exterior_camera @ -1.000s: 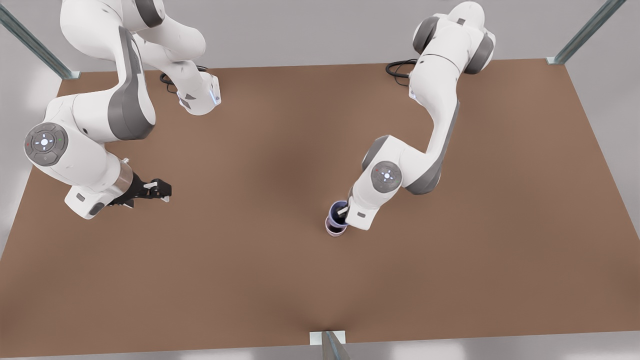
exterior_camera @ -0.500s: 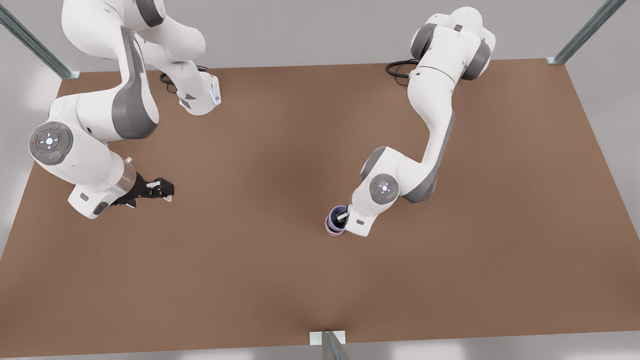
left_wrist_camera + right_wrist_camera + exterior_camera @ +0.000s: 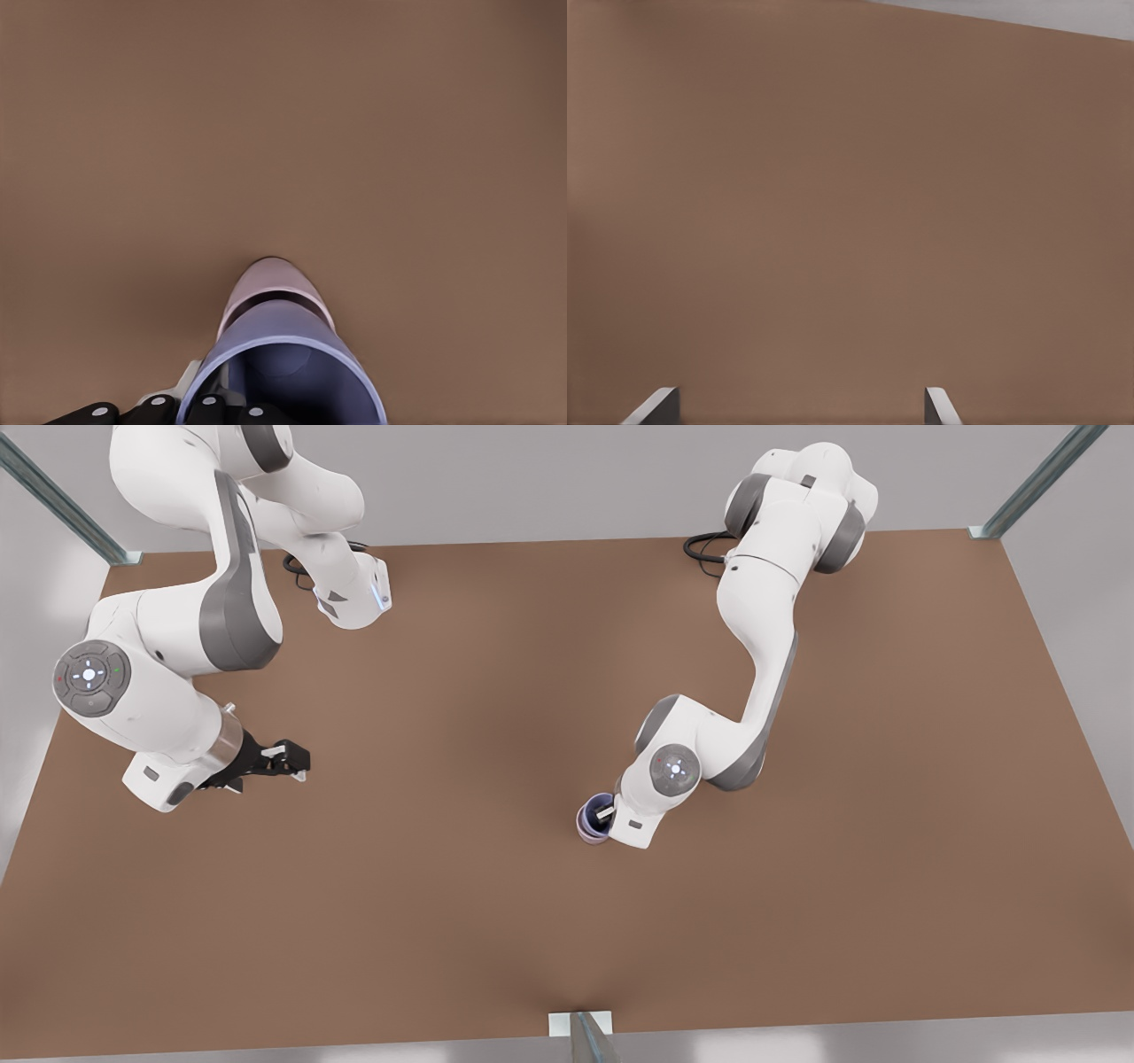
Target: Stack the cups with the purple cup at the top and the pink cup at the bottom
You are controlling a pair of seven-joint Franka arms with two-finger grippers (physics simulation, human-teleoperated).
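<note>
Purple cup [image 3: 599, 811] sits partly nested in the pink cup [image 3: 588, 830] near the worktop's [image 3: 496, 921] middle, both upright, mouths up, axes vertical. Stacking isn't done yet; the purple cup must go down further before letting go. The left claw [image 3: 606, 813] grips the purple cup's rim. The right claw [image 3: 298, 762] waits wide apart and empty, well off toward the front view's left.

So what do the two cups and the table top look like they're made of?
Purple cup, held at its rim by the left gripper: probably matte plastic; even colour, thin wall, no glare. Pink cup beneath it: same plain matte look, likely plastic too. Table: flat brown, dull, no visible grain; perhaps board or laminate, hard to tell in a render. The right gripper waits open at the front view's left.
</note>
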